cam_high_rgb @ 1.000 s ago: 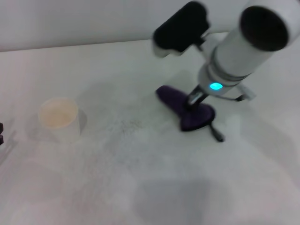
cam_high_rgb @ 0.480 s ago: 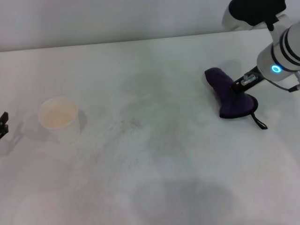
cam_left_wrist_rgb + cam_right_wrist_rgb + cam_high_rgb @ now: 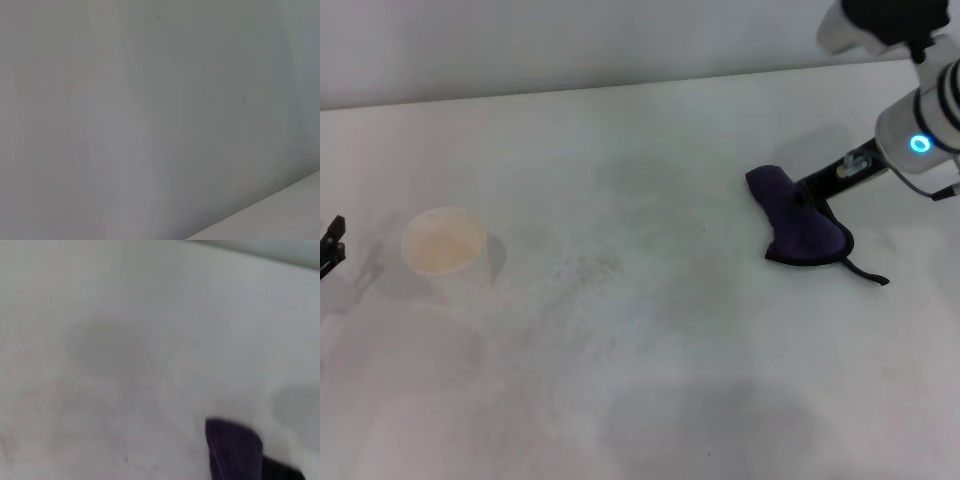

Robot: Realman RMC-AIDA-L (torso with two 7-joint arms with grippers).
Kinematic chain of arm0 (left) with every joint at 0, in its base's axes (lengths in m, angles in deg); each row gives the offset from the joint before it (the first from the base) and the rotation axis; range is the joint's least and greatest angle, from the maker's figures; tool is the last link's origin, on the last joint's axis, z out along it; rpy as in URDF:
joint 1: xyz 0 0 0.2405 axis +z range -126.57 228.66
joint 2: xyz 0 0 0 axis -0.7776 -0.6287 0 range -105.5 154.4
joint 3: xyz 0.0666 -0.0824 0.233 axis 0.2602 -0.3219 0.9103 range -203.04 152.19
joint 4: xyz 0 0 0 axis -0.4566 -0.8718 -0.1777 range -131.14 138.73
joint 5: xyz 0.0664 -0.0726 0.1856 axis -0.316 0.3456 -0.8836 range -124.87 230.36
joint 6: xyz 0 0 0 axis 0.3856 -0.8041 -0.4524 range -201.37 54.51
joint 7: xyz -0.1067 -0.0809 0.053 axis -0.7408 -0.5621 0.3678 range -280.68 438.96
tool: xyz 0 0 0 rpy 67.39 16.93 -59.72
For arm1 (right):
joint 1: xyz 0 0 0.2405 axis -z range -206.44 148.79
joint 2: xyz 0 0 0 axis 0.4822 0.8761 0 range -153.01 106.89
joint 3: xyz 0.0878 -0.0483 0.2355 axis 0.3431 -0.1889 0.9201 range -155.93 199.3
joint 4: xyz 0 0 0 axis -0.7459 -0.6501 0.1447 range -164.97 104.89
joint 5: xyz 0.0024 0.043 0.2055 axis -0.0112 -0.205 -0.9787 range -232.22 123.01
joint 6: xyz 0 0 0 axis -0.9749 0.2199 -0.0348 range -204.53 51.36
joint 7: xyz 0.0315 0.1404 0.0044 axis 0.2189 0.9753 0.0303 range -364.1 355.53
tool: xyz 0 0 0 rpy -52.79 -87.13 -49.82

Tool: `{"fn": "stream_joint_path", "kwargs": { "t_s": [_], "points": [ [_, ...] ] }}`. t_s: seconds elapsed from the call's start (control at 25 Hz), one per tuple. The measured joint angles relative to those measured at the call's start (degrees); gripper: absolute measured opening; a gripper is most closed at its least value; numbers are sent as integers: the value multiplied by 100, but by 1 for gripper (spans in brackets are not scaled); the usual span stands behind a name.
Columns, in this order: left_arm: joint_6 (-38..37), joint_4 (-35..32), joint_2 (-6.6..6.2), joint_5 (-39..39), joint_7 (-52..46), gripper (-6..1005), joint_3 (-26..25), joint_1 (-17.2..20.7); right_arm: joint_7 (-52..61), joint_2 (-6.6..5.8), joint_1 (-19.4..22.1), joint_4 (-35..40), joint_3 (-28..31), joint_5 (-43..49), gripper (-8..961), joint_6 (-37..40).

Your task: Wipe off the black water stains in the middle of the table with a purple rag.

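The purple rag [image 3: 798, 231] lies crumpled on the white table [image 3: 650, 400], its thin black strip [image 3: 865, 272] trailing away from it on the side toward the table's right edge. The right end effector [image 3: 810, 196] reaches down to the rag from the arm above and to the right, and its dark fingers meet the cloth at the rag's upper middle; they appear clenched on the fabric, though the contact is small in the head view. In the right wrist view only one corner of the rag [image 3: 235, 450] shows, resting on the table surface [image 3: 125, 340]. To the left of this end effector, toward the middle of the table, lies a patch of faint grey speckles [image 3: 585, 265]; no distinct dark blot can be made out there. Farther left stands a pale cup [image 3: 445, 250], upright, well apart from the rag. The left end effector [image 3: 330, 245] sits at the far left border of the head view, beside the cup but not touching it; whether it is open cannot be told. Wide bare table lies between the rag and the cup, and the table's far edge runs behind the right end effector.
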Motion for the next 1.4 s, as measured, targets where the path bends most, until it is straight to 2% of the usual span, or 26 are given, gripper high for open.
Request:
{"fn": "stream_joint_path", "kwargs": {
  "t_s": [0.04, 0.24, 0.36, 0.48, 0.68, 0.8, 0.84, 0.88, 0.96, 1.0, 1.04, 1.12, 1.24, 1.32, 1.4],
  "points": [
    [1, 0, -1, 2, -2, 888, -2, -3, -150, -1, 20, 24, 170, -140, 114, -16],
    [44, -5, -8, 12, -17, 888, -30, -31, -675, -16, 215, 349, 1090, -424, 316, -78],
    [62, -5, 12, 17, -31, 888, -122, -86, -1126, -26, 418, 493, 1819, -600, 353, 90],
    [68, 1, 51, 134, -49, 888, -153, -139, -1944, -51, 576, 306, 2683, -1080, 391, 416],
    [99, 132, 100, 772, -55, 888, -112, -236, -3870, -78, 717, -517, 4250, -2321, 394, 859],
    [257, 333, 105, 1097, -57, 888, -109, -330, -5417, -209, 798, -1440, 5217, -3514, 396, 852],
    [355, 400, 106, 1215, -57, 888, -109, -353, -6037, -290, 867, -1856, 5476, -4051, 396, 812],
    [467, 475, 109, 1338, -57, 888, -108, -378, -6448, -335, 916, -2104, 5609, -4357, 397, 791],
    [627, 596, 115, 1550, -57, 888, -107, -404, -7755, -479, 1129, -2970, 5746, -5532, 398, 750],
    [688, 656, 120, 1652, -56, 888, -105, -412, -7755, -479, 1129, -2970, 5746, -5532, 399, 750],
    [743, 716, 128, 1763, -56, 888, -106, -421, -8281, -479, 1209, -3187, 5751, -5922, 399, 751],
    [831, 845, 138, 1991, -56, 888, -106, -449, -9278, -412, 1349, -3578, 5762, -6614, 400, 753],
    [1004, 1094, 140, 2302, -57, 888, -115, -504, -10923, -187, 1516, -4048, 5773, -7596, 402, 702],
    [1136, 1240, 146, 2515, -57, 888, -131, -533, -11907, -96, 1560, -4450, 5776, -8158, 410, 595],
    [1236, 1366, 155, 2709, -56, 888, -133, -540, -12677, -92, 1552, -4912, 5778, -8638, 417, 493]
  ]
}}
